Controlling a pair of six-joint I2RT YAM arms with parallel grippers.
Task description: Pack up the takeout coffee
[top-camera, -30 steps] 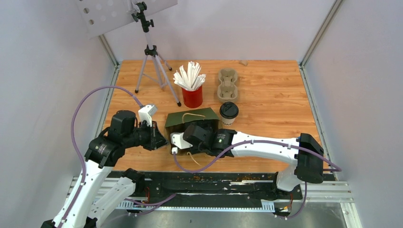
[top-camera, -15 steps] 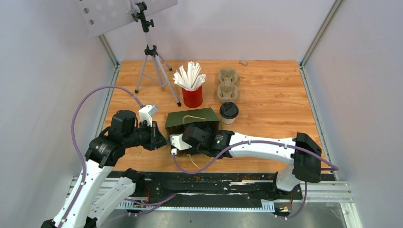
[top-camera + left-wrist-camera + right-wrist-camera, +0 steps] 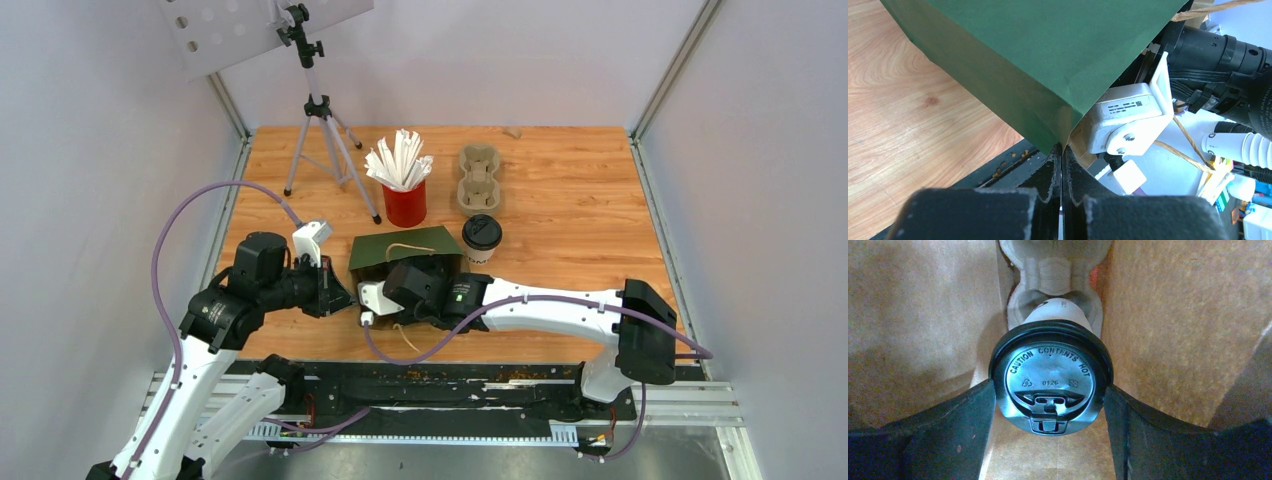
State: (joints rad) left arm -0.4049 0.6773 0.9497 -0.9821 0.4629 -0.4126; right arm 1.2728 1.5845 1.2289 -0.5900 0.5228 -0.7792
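Fingers (image 3: pixel 958 425) of the right gripper (image 3: pixel 1049 390) stand partly apart, pressed against opposite sides of the black lid rim of a coffee cup (image 3: pixel 1050 372), so this pincer has hold of the cup. The lid's raised lettering reads "CAUTION CONTENTS HOT". The cup's white body points down into the brown inside of a green paper bag (image 3: pixel 400 245), its foot at the near well of a beige pulp tray (image 3: pixel 1053 270) lying on the bag's floor; whether it is fully seated cannot be told. The left gripper (image 3: pixel 1062 150) is closed to a sliver, pinching the near left corner of the bag's mouth, with the bag's green side rising above it. A twine handle (image 3: pixel 1188 145) hangs by the right arm's wrist. Seen from above, the right arm reaches into the bag from the right. The second coffee cup (image 3: pixel 481 238) stands upright on the wooden table (image 3: pixel 580 200) just right of the bag, near another pulp cup tray (image 3: pixel 478 178). A red cup of white straws (image 3: pixel 404 190) and a tripod (image 3: pixel 320 130) stand behind the bag.
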